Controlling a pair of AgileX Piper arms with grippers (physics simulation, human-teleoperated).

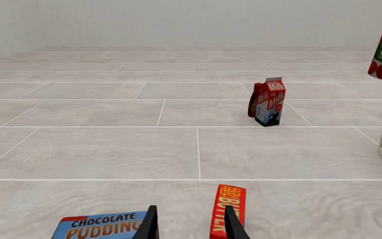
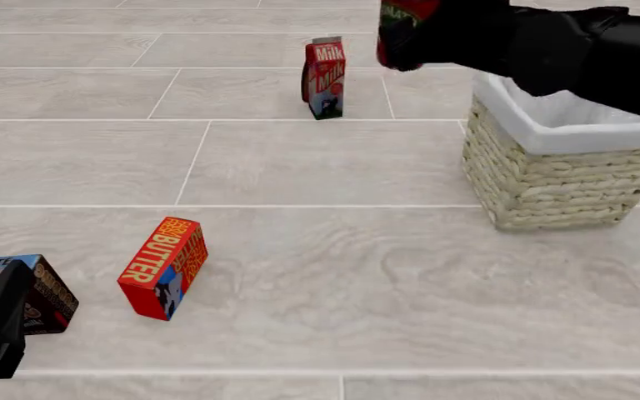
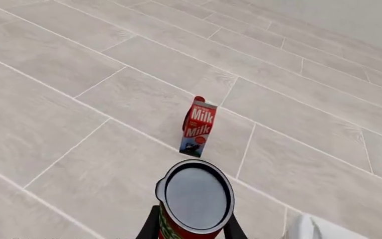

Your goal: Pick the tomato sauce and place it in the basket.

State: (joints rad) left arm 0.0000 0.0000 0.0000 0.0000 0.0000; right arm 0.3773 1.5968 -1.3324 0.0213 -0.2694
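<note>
Your right tool pinches the small red-and-green tomato sauce can in the air beside the pale wicker basket; your left tool stands spread.

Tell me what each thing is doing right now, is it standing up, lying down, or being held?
tomato sauce: held up in the air by the right gripper, not in the basket yet.
basket: upright on the floor, nothing visible inside.
milk carton: standing upright.
butter box: lying on the floor.
chocolate pudding box: lying flat.
left gripper: open, holding nothing.
</note>
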